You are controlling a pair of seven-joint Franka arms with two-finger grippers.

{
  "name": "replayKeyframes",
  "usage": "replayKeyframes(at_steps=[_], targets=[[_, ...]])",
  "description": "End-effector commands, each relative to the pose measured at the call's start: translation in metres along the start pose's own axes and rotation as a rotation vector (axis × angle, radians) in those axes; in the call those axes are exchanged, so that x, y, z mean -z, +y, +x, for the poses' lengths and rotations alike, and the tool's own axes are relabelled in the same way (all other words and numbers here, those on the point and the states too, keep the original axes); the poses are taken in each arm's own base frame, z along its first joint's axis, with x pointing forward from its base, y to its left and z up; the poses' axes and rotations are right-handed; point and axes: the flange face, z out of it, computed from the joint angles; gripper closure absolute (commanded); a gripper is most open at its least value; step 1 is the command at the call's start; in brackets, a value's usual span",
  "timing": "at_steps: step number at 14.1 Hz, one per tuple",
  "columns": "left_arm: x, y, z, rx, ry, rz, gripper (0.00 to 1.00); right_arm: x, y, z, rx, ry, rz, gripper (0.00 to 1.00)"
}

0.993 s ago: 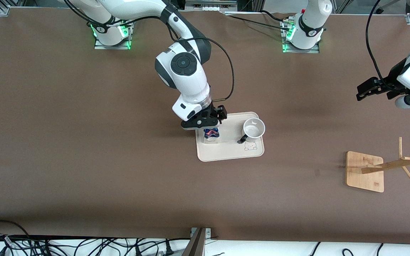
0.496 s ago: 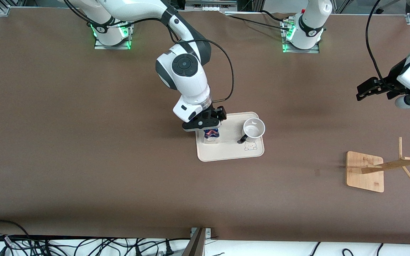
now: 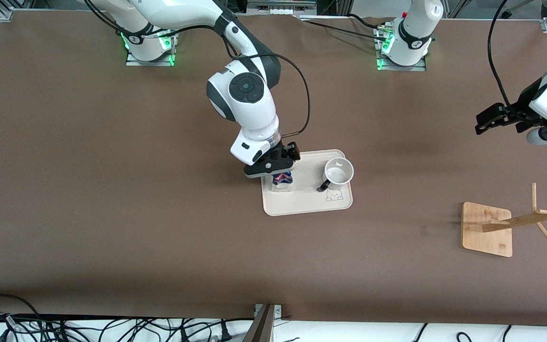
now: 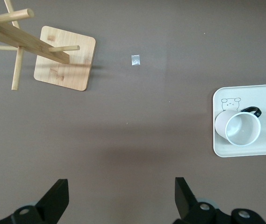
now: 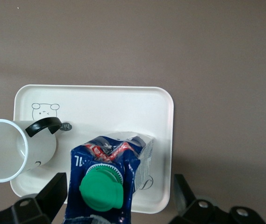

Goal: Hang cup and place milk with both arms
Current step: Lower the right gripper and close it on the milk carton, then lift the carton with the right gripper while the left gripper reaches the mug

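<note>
On the cream tray (image 3: 309, 206) mid-table stand the milk (image 3: 282, 179) and the cup (image 3: 338, 171) side by side, cup toward the left arm's end, both upright. Right gripper (image 3: 273, 166) hangs right over the milk with fingers spread wide, not touching it — its body hides most of the carton from the front, while the right wrist view shows the green cap (image 5: 101, 190) and the cup's black handle (image 5: 43, 126). Left gripper (image 3: 494, 118) waits open over bare brown table (image 3: 159, 237) at its own end. Wooden rack (image 3: 515, 223) stands well apart from the tray — left wrist view shows its pegs better. Cables (image 3: 112, 327) run along the table's near edge.
</note>
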Motion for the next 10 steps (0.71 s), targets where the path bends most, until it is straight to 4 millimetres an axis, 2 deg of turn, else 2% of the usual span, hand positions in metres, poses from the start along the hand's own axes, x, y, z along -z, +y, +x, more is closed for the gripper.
replayKeyframes(at_steps=[1,7,8,9,10], targets=[[-0.0003,-0.0014,-0.0019,-0.026,-0.004,0.010,0.00,-0.0007,-0.0031,-0.0020,0.020,0.011,-0.006,0.00],[-0.0004,-0.0024,-0.0018,-0.028,-0.004,0.011,0.00,-0.0063,-0.0043,-0.0043,0.032,0.005,-0.009,0.00],[-0.0004,-0.0024,-0.0018,-0.028,-0.004,0.011,0.00,-0.0063,-0.0033,-0.0037,0.036,0.005,-0.010,0.07],[-0.0002,-0.0015,-0.0017,-0.028,-0.003,0.011,0.00,-0.0065,-0.0032,-0.0038,0.036,0.003,-0.010,0.40],[0.0001,0.0009,-0.0016,-0.032,0.000,0.013,0.00,-0.0064,-0.0014,-0.0025,0.038,0.003,-0.010,0.58]])
